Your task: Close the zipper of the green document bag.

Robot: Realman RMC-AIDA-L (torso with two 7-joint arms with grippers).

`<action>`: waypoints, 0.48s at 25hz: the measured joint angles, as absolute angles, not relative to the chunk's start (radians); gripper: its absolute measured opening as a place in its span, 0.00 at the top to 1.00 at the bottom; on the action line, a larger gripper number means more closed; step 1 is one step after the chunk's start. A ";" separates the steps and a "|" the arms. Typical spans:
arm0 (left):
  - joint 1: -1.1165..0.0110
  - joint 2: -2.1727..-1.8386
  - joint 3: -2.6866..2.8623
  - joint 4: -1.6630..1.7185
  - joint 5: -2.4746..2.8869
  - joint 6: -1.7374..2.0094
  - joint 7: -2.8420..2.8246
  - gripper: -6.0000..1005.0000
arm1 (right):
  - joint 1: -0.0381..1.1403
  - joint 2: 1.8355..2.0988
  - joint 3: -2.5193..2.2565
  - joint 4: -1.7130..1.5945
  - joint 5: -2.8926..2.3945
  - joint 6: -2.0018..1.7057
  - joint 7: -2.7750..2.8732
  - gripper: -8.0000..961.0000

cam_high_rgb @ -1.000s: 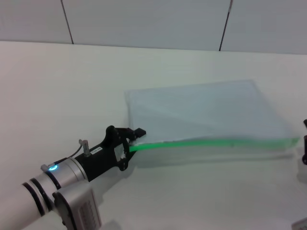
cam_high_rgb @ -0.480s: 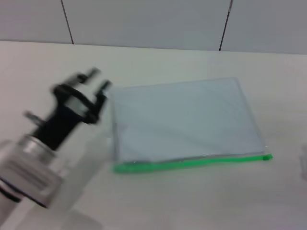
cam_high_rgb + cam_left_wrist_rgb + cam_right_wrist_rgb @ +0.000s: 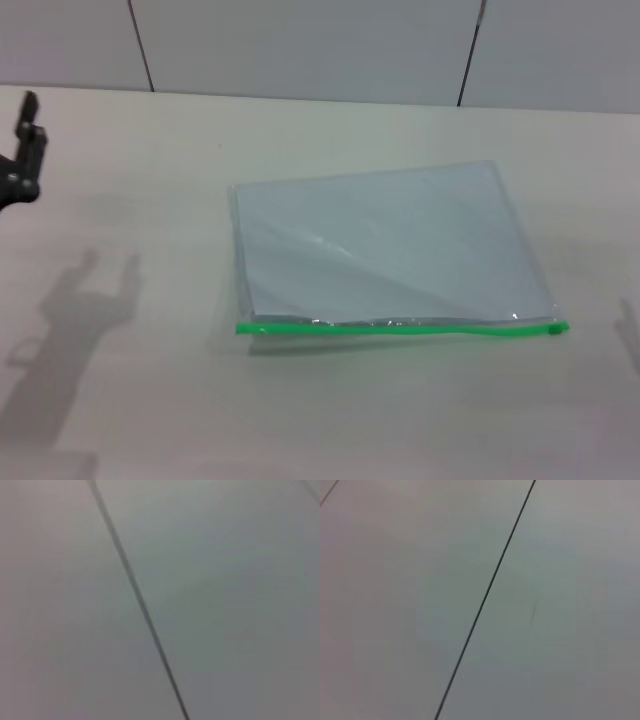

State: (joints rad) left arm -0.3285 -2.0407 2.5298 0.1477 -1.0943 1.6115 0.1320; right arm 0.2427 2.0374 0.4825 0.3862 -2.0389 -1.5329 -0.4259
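Since the left hand (image 3: 22, 150) withdrew, the green document bag (image 3: 385, 245) lies flat.

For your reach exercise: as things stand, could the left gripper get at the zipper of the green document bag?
Probably yes. The left gripper is raised at the table's far left, well off the green document bag, and nothing lies between it and the zipper along the near edge.

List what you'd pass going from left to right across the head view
left gripper at the far left edge → its shadow on the table → green document bag lying flat, with the zipper along its near edge → zipper slider at the right end.
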 joint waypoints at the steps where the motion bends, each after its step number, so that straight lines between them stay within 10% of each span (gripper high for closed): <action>1: -0.329 -2.040 2.530 0.145 -1.110 1.613 0.108 0.46 | 0.246 2.037 0.482 0.381 -2.039 -1.532 -0.409 0.29; 12: -0.338 -2.039 2.529 0.093 -1.249 1.594 -0.068 0.46 | 0.298 2.039 0.480 0.345 -2.035 -1.506 -0.272 0.15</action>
